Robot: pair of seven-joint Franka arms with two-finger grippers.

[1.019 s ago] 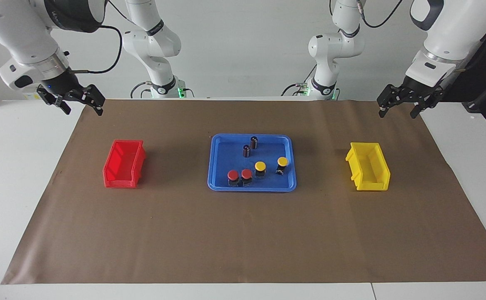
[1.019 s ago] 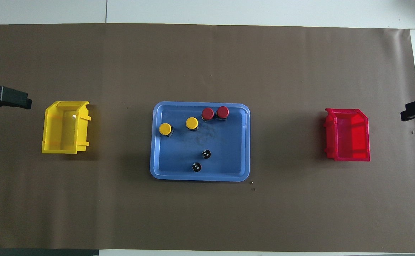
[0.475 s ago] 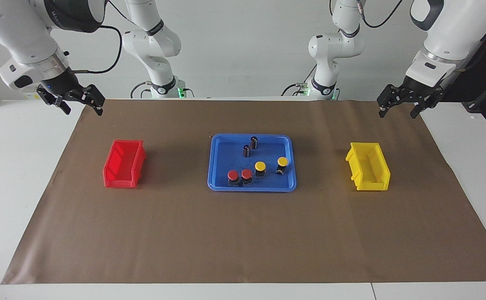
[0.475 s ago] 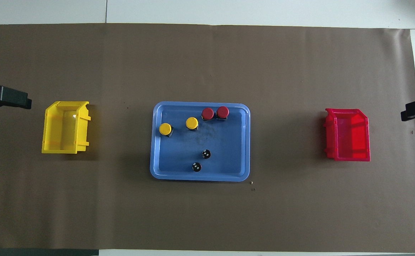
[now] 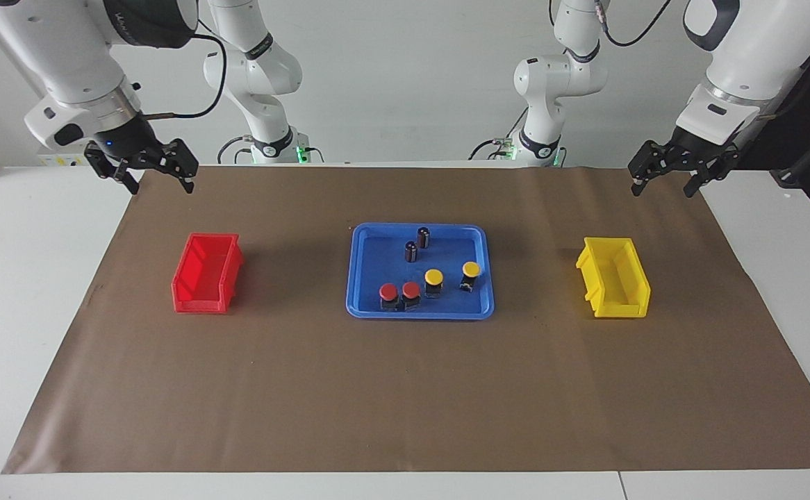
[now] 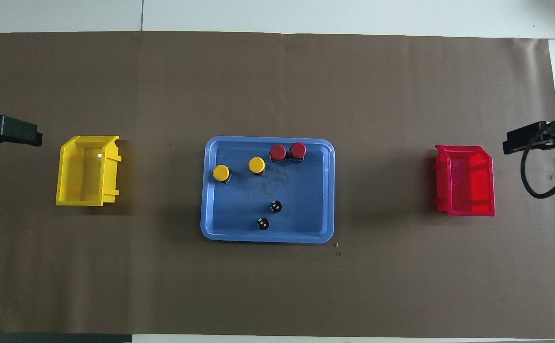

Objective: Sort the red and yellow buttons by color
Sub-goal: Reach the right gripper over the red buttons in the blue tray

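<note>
The order below runs from the right arm's end of the table (image 5: pixel 44 292) to the left arm's end, as the facing view shows it.

1. Right gripper (image 5: pixel 158 179): raised near the middle of the brown paper sheet's short side, by the red bin. Its fingers are spread apart and carry nothing. In the overhead view only its dark tip (image 6: pixel 525 139) and a looped cable enter at the edge.
2. Red bin (image 5: pixel 207 273): stands on the sheet toward the right arm's end, open side up, with nothing visible inside.
3. Blue tray (image 5: pixel 363 278): sits at the middle of the sheet, well apart from both bins. It holds all six small parts.
   - Two dark cylinders (image 5: pixel 417 244): upright, near the tray edge nearer to the robots, close together.
   - Two red buttons (image 5: pixel 399 294): upright, just beside each other, in the part of the tray farther from the robots.
   - First yellow button (image 5: pixel 433 280): just beside the red pair, toward the left arm's end.
   - Second yellow button (image 5: pixel 471 273): apart from the first, close to the tray wall at the left arm's end.
4. Yellow bin (image 5: pixel 613 286): stands on the sheet toward the left arm's end, open side up, with nothing visible inside.
5. Left gripper (image 5: pixel 662 184): raised near the middle of the sheet's short side, by the yellow bin. Its fingers are spread apart and hold nothing.
</note>
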